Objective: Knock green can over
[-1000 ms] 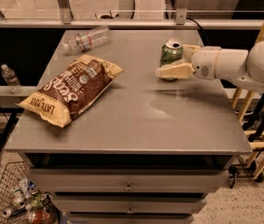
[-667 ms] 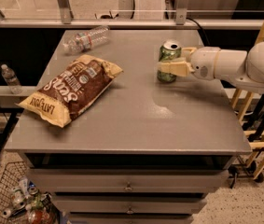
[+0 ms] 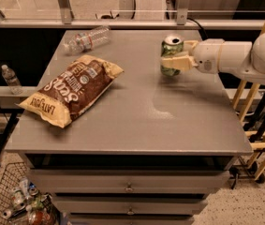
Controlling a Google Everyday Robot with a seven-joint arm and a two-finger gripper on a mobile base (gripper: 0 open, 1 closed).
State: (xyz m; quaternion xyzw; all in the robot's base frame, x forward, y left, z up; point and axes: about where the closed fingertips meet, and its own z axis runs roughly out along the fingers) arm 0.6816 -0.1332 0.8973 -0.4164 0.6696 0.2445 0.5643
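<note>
The green can (image 3: 170,55) is held upright by my gripper just above the grey table (image 3: 136,121), towards its far right. It is light green with a silver top. My gripper (image 3: 179,60) comes in from the right on a white arm (image 3: 237,60). Its cream fingers (image 3: 178,63) lie against the can's front right side, about at mid height, and cover part of the can.
A brown chip bag (image 3: 73,89) lies at the left of the table. A clear plastic water bottle (image 3: 86,39) lies on its side at the far left. A wire basket of cans (image 3: 19,203) sits on the floor at lower left. Yellow rails (image 3: 263,125) stand to the right.
My gripper has closed on the can and lifted it a little. The can stays upright.
</note>
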